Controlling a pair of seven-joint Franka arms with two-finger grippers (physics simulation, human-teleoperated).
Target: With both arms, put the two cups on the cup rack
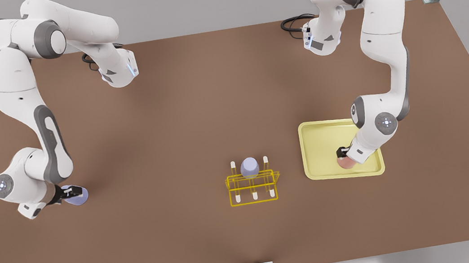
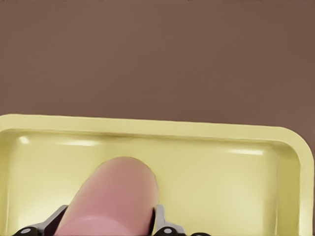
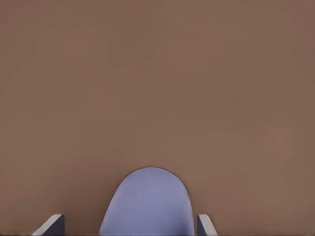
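The left gripper (image 1: 342, 153) clasps the pink cup (image 1: 346, 161) inside the pale-yellow tray (image 1: 321, 138). The right gripper (image 1: 63, 194) has its open fingers around 1 lavender cup (image 1: 76, 195) on the brown table (image 1: 195, 109). The cup rack (image 1: 253, 186) carries another lavender cup (image 1: 249, 167) on 1 peg.

I see the pink cup (image 1: 346, 161) lying on its side in the tray's 6 o'clock part. A lavender cup (image 1: 76, 195) lies tipped on the table at 9 o'clock. The yellow cup rack (image 1: 253, 185) stands centre, at 6 o'clock, with another lavender cup (image 1: 249, 167) upside down on a peg.
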